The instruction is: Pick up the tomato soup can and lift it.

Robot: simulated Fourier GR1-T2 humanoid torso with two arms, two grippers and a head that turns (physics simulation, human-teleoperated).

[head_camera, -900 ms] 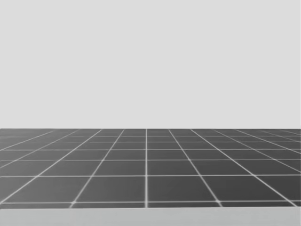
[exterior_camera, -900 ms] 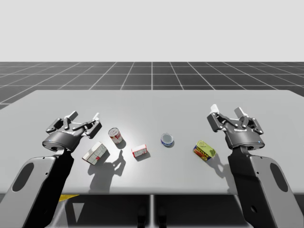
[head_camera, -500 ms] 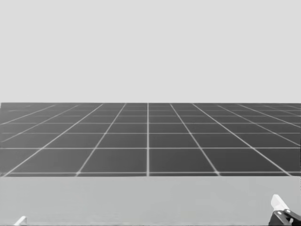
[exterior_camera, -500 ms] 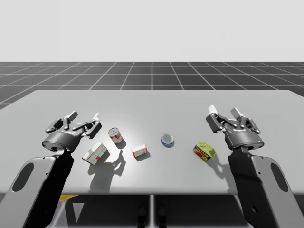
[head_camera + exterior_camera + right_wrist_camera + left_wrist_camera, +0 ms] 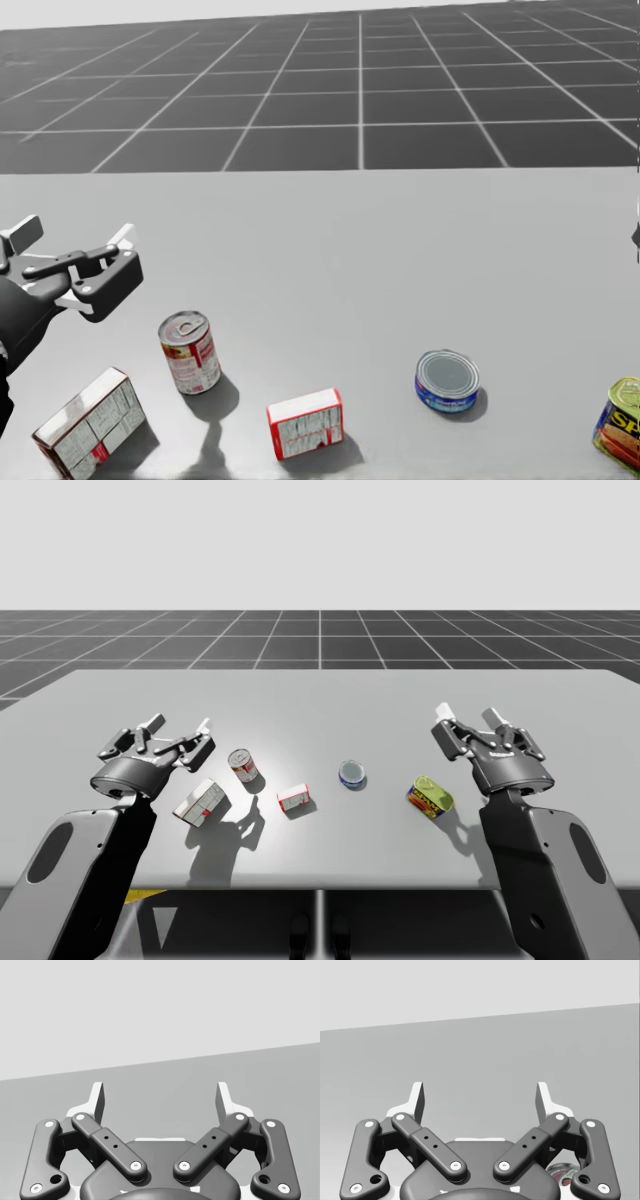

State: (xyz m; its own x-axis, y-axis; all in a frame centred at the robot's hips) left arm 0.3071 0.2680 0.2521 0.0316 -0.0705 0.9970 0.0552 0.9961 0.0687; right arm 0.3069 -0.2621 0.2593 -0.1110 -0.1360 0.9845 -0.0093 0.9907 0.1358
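Note:
The tomato soup can [image 5: 241, 765] is red and white with a silver lid and stands upright on the grey table [image 5: 320, 695]. In the head view the can [image 5: 190, 352] is just right of and nearer than my left gripper [image 5: 72, 240]. My left gripper [image 5: 180, 725] hovers open a little to the can's left, holding nothing. In the left wrist view the gripper [image 5: 480, 1097] is open over bare table, and the can's lid [image 5: 565, 1174] peeks out beside its base. My right gripper [image 5: 470, 717] is open at the right side of the table, and nothing lies between its fingers in the right wrist view [image 5: 160, 1097].
A white and red box [image 5: 85, 422] lies near my left arm. A small red and white box [image 5: 305, 423], a flat blue tin [image 5: 447, 381] and a green and yellow can [image 5: 622, 422] lie in a row to the soup can's right.
My head has turned downward, so the table and its objects have come into the head view. My right gripper has shifted slightly to the left. The left arm has barely moved.

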